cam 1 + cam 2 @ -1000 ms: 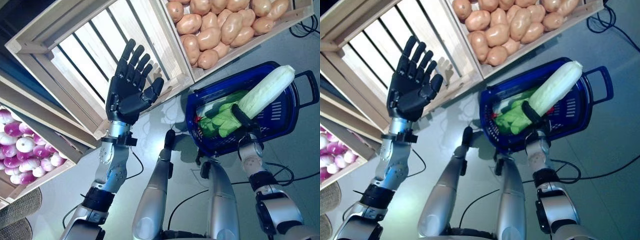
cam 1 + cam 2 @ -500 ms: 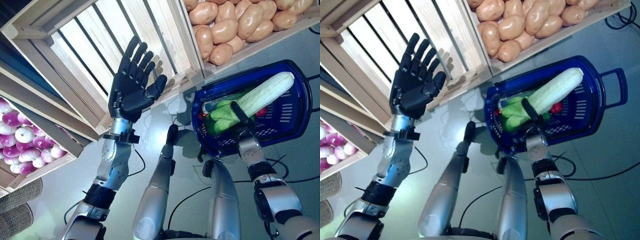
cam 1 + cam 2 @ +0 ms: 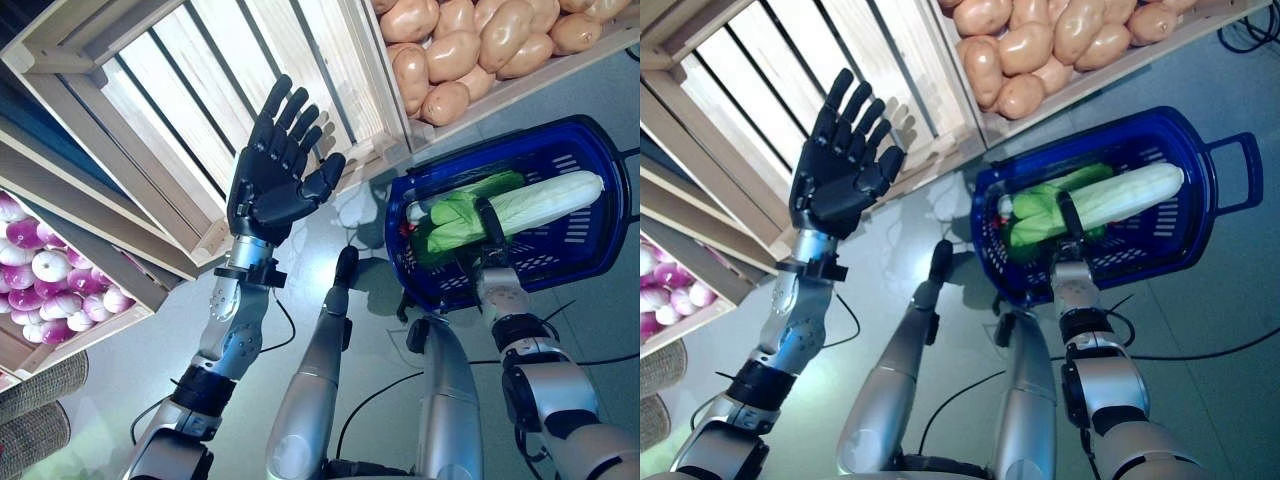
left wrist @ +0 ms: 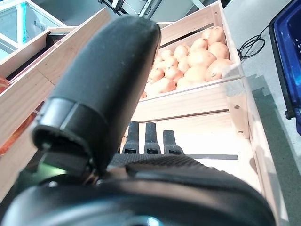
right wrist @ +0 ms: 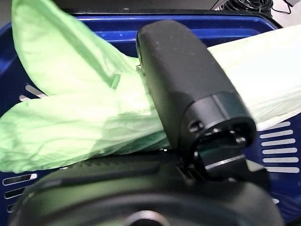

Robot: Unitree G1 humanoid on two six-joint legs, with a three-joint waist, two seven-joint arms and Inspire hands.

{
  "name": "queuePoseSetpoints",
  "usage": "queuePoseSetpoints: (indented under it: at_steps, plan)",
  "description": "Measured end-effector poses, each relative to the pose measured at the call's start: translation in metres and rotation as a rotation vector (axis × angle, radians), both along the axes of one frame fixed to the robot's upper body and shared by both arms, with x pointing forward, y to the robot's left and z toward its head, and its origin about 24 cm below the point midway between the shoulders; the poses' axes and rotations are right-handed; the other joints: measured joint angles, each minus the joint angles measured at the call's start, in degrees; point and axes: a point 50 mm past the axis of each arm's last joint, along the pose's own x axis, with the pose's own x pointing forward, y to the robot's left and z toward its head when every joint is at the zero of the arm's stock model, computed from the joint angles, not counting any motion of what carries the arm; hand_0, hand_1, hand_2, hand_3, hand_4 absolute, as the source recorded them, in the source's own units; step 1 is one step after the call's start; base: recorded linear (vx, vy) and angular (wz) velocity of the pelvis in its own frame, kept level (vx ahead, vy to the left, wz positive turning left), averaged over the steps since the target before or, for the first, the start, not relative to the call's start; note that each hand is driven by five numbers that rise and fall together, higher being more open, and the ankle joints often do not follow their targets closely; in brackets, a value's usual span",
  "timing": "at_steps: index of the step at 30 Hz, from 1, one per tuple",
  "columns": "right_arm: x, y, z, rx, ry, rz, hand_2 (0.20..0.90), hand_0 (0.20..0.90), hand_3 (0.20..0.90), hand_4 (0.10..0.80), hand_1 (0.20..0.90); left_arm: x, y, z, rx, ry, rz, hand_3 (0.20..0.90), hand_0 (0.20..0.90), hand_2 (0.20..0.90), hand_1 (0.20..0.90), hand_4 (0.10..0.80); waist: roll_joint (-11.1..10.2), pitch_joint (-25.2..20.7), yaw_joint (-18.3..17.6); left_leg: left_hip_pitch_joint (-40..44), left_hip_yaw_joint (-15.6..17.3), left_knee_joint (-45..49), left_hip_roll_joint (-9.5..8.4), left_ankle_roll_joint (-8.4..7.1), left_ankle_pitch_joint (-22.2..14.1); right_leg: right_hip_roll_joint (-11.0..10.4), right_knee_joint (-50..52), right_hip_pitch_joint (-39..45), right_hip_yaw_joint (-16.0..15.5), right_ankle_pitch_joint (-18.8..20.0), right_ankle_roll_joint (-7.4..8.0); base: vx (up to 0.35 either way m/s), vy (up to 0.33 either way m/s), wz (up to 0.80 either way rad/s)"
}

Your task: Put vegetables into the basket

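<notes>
Right wrist view shows the right hand [image 5: 188,117] with thumb curled over the cabbage [image 3: 520,205], which lies inside the basket [image 3: 590,250] but is not yet released. Left hand [image 3: 275,175] is raised by an empty crate [image 3: 150,110], fingers spread. Potatoes [image 3: 450,50] remain.

Two silver-grey metal arms are seen, banded with black collars at the joints and studded with small screws. Each ends in a matt black hand: the left hand [image 3: 272,185] and the right hand [image 3: 1071,226].
</notes>
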Motion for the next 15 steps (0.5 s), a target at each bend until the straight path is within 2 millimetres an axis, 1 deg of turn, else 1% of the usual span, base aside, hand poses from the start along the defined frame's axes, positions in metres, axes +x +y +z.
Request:
queuePoseSetpoints:
  at_steps: [6, 9, 10, 12, 15]
  plan:
    - [0.002, 0.001, 0.004, 0.002, -0.007, -0.002, 0.9, 0.9, 0.9, 0.8, 0.9, 0.0, 0.0, 0.001, 0.0, -0.002, -0.001, 0.9, 0.9, 0.9, 0.9, 0.8, 0.0, 0.0, 0.06, 0.01, 0.05, 0.01, -0.02, -0.03, 0.01, 0.01, -0.02, 0.01, 0.02, 0.03, 0.03, -0.004, 0.005, 0.0]
    - [0.002, 0.0, 0.004, 0.01, 0.018, -0.01, 0.9, 0.9, 0.9, 0.8, 0.9, 0.0, 0.0, 0.0, -0.003, 0.0, -0.001, 0.9, 0.9, 0.9, 0.9, 0.8, 0.0, 0.0, 0.02, 0.05, 0.05, 0.03, -0.01, -0.12, -0.07, 0.04, -0.23, 0.02, 0.05, 0.04, 0.05, 0.0, 0.0, 0.0]
    - [0.002, -0.001, 0.002, 0.04, 0.035, -0.016, 0.9, 0.9, 0.9, 0.8, 0.9, 0.0, 0.0, 0.0, -0.007, 0.001, -0.003, 0.9, 0.9, 0.9, 0.9, 0.8, 0.0, 0.0, 0.01, 0.11, 0.05, 0.02, 0.04, -0.11, -0.11, 0.06, -0.35, 0.09, 0.05, 0.07, 0.08, 0.0, 0.0, 0.0]
    - [-0.001, -0.002, -0.005, 0.045, 0.071, -0.016, 0.9, 0.9, 0.9, 0.8, 0.9, 0.0, 0.001, 0.0, -0.019, 0.006, -0.007, 0.9, 0.9, 0.9, 0.9, 0.8, 0.0, 0.0, 0.01, 0.34, 0.05, -0.08, 0.12, -0.11, -0.04, 0.22, -0.66, 0.39, 0.06, 0.17, 0.16, -0.008, 0.009, -0.03]
    - [-0.003, -0.001, -0.009, 0.05, 0.098, -0.006, 0.9, 0.9, 0.9, 0.8, 0.9, 0.0, 0.001, 0.0, -0.029, 0.009, -0.023, 0.9, 0.9, 0.9, 0.9, 0.8, 0.0, 0.0, -0.24, 0.82, 0.13, -0.23, 0.23, -0.05, 0.09, 0.49, -1.34, 1.09, 0.11, 0.44, 0.29, -0.01, 0.031, -0.04]
